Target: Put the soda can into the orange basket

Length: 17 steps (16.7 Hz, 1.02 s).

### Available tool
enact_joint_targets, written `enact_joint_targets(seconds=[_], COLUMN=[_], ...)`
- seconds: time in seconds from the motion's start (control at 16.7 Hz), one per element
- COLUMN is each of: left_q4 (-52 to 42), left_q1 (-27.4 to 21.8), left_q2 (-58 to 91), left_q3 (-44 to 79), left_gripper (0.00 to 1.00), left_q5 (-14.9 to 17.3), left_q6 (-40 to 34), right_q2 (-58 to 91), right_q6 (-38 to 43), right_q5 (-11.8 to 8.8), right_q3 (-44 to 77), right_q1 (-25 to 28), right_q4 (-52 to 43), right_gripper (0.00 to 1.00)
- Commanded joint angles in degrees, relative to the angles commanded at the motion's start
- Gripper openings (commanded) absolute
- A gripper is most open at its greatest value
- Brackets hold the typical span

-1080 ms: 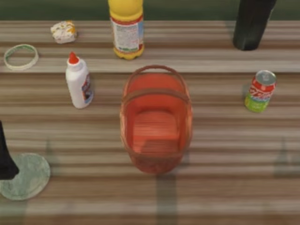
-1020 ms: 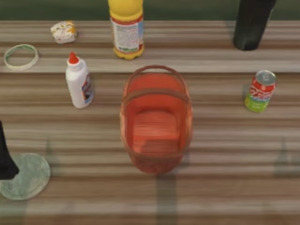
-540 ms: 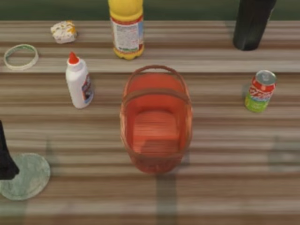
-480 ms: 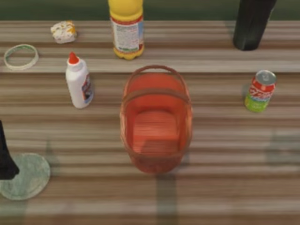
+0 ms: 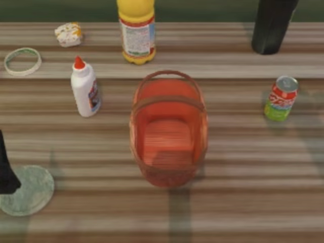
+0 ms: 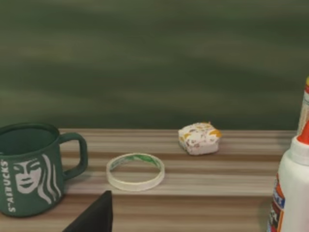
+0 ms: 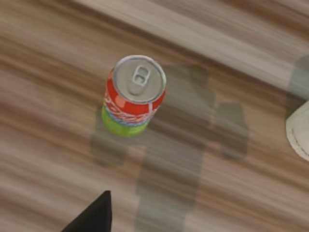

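The soda can (image 5: 280, 98), red above and lime-green below with a silver top, stands upright at the table's right side, well apart from the orange basket (image 5: 168, 129) in the middle. The basket has an arched handle and nothing inside. My right arm is outside the top view; only its faint shadow falls near the can. In the right wrist view the can (image 7: 134, 95) is seen from above, some way off a dark part of my right gripper (image 7: 91, 217), which holds nothing that shows. My left arm (image 5: 5, 169) is parked at the left edge.
A yellow bottle (image 5: 136, 30) and a dark bottle (image 5: 272, 25) stand at the back. A white glue bottle (image 5: 85, 88), a tape ring (image 5: 23, 61) and a crumpled white lump (image 5: 69, 34) are at the back left. A green mug (image 6: 29, 166) stands beside the tape ring.
The shadow at the table's right side has drifted towards the soda can. The can, the basket and the left arm have not moved.
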Motion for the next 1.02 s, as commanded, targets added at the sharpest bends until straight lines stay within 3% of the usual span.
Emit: enact_joint_targets(seconds=[0.54,0.78,1.02], left_q4=[0.0,0.0,0.0], left_q1=[0.0,0.0,0.0], left_q2=[0.0,0.0,0.0], left_q3=[0.0,0.0,0.0], left_gripper=[1.0,1.0,1.0], left_q5=[0.0,0.0,0.0], left_q6=[0.0,0.0,0.0], right_q2=[50.92,62.54,64.85], right_q6=[-11.57,-14.34,-14.92], right_q5=[0.61,0.52,0.47], right_q3=[45.28,55.54,57.55], right_q1=[3.34,4.37,4.62], right_q4=[-27.67,-34.22,-35.59], right_gripper=[1.0,1.0,1.0])
